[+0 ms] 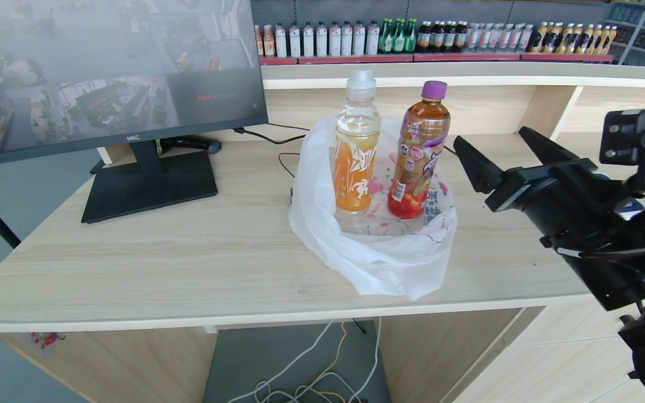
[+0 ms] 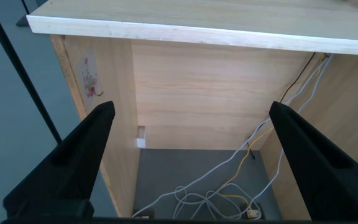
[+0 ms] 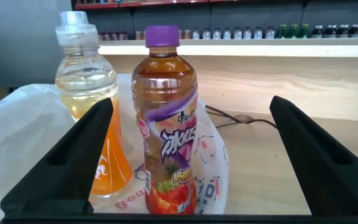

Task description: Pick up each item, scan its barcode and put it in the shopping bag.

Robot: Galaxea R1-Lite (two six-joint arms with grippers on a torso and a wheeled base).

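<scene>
Two bottles stand upright inside the white shopping bag (image 1: 322, 224) on the wooden counter. One is an orange-labelled bottle (image 1: 356, 151) (image 3: 89, 118) with a clear cap. Beside it is a tea bottle (image 1: 419, 154) (image 3: 166, 124) with a purple cap. My right gripper (image 1: 499, 151) (image 3: 191, 155) is open, to the right of the bag at bottle height, with nothing between its fingers. In the right wrist view the tea bottle sits between the two fingers' lines but farther off. My left gripper (image 2: 188, 155) is open in front of the counter edge, facing the space under the counter.
A monitor (image 1: 104, 73) on a black stand (image 1: 149, 187) occupies the counter's left back. A raised wooden ledge (image 1: 468, 75) runs behind, with shelves of bottles beyond. Cables (image 2: 216, 193) (image 1: 311, 380) lie on the floor under the counter. Bare counter (image 1: 160, 263) lies in front of the monitor.
</scene>
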